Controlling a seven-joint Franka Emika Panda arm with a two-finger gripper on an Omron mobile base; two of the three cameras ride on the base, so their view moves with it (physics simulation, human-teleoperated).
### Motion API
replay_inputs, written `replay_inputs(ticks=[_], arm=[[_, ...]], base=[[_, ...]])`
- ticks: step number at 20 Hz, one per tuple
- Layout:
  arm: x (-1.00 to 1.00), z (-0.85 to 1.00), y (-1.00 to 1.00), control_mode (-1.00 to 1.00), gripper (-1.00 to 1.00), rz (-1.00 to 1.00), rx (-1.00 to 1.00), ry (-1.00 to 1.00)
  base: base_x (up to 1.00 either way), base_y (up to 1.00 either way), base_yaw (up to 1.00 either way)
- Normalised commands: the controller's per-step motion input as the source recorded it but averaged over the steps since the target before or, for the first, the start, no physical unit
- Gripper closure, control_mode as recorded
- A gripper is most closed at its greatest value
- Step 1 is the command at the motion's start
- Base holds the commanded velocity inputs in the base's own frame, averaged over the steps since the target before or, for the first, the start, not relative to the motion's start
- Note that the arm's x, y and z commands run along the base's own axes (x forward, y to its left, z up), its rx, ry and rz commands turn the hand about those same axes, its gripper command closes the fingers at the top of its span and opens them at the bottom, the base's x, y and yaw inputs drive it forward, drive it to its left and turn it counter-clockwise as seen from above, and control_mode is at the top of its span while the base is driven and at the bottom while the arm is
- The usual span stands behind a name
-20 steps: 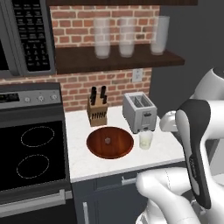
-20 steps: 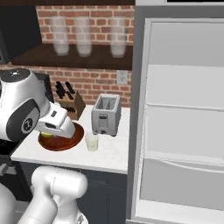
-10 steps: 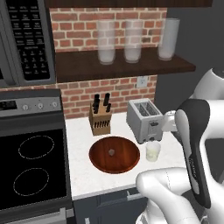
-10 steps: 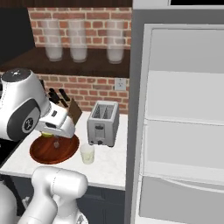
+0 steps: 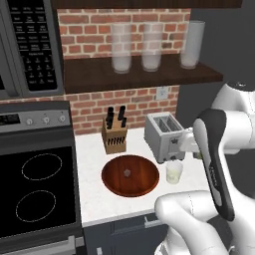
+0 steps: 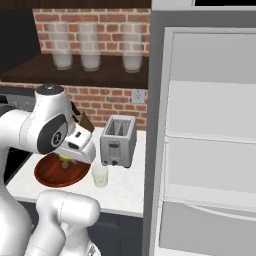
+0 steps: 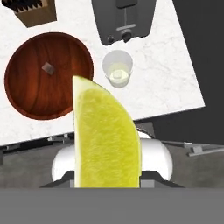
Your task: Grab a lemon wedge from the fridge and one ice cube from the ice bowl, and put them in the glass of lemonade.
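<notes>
Yellow lemon wedge (image 7: 106, 140) held aloft — gripper (image 7: 107, 175) clamping it

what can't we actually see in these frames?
- Jaws: in the hand view the lemon wedge covers them, so the contact is unseen.
- Gripper: in the left base view the arm hides most of it.
- Ice bowl: its far side sits behind the arm.
- Glass of lemonade: liquid level too small to judge.
</notes>
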Motion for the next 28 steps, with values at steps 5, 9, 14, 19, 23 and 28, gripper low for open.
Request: replay_inputs(ticks=[5, 9, 14, 19, 23, 28], arm=[[0.38, -0.55, 0.0, -1.0, 1.0, -0.05, 0.0, -0.06], [0.42, -0.56, 0.01, -1.0, 1.0, -0.08, 0.0, 0.0], [0.62, -0.46, 0.0, -1.0, 1.0, -0.08, 0.0, 0.06], [0.5, -0.01, -0.01, -1.0, 1.0, -0.05, -0.02, 0.22], [0.4, -0.01, -0.07, -1.0, 1.0, 0.0, -0.01, 0.12], [0.25, -0.27, -0.28, -1.0, 1.0, 0.0, 0.01, 0.01]], base=[[0.0, 0.0, 0.0], [0.0, 0.0, 0.0], [0.0, 0.0, 0.0], [0.0, 0.0, 0.0], [0.0, 0.0, 0.0], [0.0, 0.0, 0.0]])
